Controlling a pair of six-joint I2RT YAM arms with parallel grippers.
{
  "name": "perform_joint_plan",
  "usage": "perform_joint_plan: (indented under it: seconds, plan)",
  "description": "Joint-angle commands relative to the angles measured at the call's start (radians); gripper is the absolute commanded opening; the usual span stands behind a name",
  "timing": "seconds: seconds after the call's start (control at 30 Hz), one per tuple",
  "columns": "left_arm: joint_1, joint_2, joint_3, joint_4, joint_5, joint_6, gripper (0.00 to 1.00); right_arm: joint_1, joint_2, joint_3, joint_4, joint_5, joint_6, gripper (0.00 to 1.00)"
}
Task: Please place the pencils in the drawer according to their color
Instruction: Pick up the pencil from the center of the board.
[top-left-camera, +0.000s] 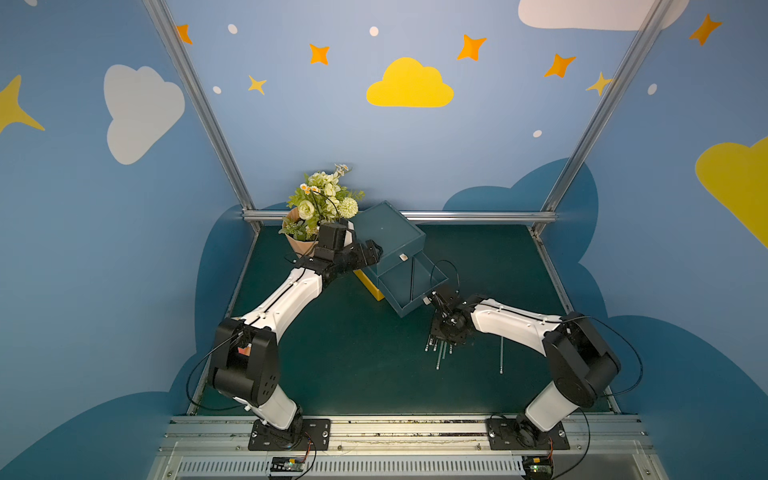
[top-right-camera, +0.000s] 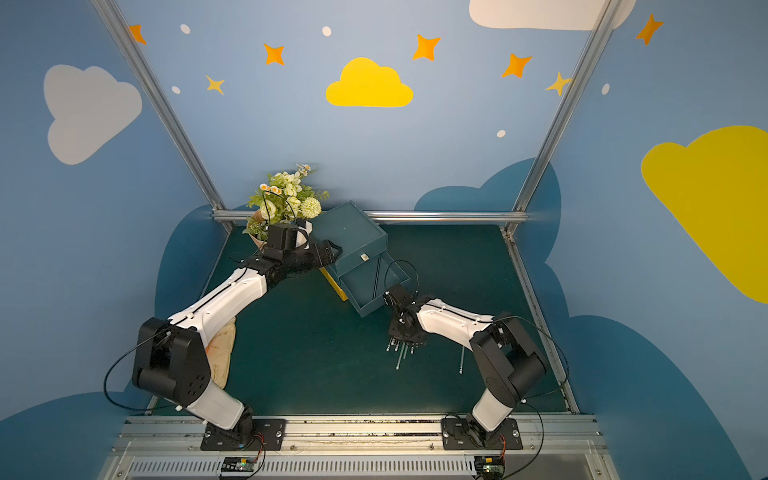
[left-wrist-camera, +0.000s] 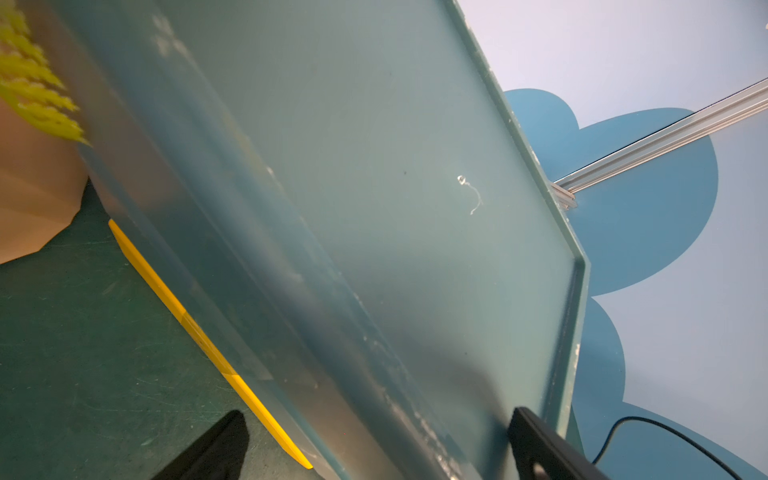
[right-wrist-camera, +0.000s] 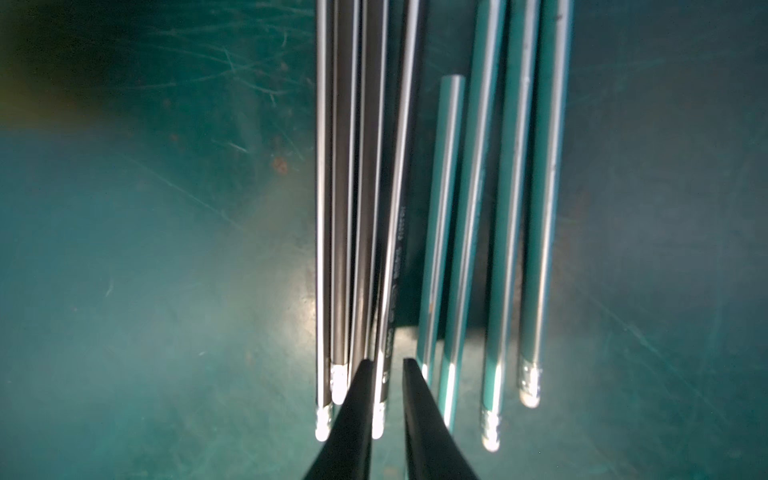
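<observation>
**Right jaws astride a black pencil at its eraser end**

Nearest the robot, the pencils (top-left-camera: 438, 353) lie side by side on the green mat (top-left-camera: 353, 353). Their eraser ends face the base and their lengths run away toward the back wall. The right gripper (right-wrist-camera: 386, 368) hangs over them with its jaws a narrow gap apart. They stand astride one black pencil (right-wrist-camera: 397, 232) near its ferrule, set to close across its length (a sliver of mat shows beside one finger, so I judge it not yet pinched). Green pencils (right-wrist-camera: 511, 208) lie just beside. Beyond, the open drawer (top-left-camera: 409, 309) holds one thin pencil (top-left-camera: 412, 278). Farthest, the left gripper (top-left-camera: 372, 249) is spread wide at the cabinet (top-left-camera: 386, 232) edge, so the right arm is nearer the pencils.
</observation>
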Motion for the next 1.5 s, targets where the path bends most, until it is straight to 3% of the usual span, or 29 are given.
perform_joint_plan:
  seconds: [0.0, 0.57, 0.8, 1.47]
  plan:
    - [-0.002, 0.023, 0.008, -0.081, -0.01, 0.028, 1.0, -0.006, 0.022, 0.033, -0.009, 0.0, -0.019, 0.19]
    - [-0.002, 0.019, 0.003, -0.082, -0.015, 0.03, 1.0, -0.023, 0.109, 0.033, 0.008, -0.021, -0.015, 0.16]
    - [-0.003, 0.018, 0.001, -0.081, -0.015, 0.028, 1.0, -0.03, 0.111, 0.022, 0.0, -0.035, -0.002, 0.0]
    - [-0.002, 0.015, -0.006, -0.074, -0.011, 0.021, 1.0, -0.092, -0.224, -0.002, -0.064, -0.084, 0.038, 0.0]
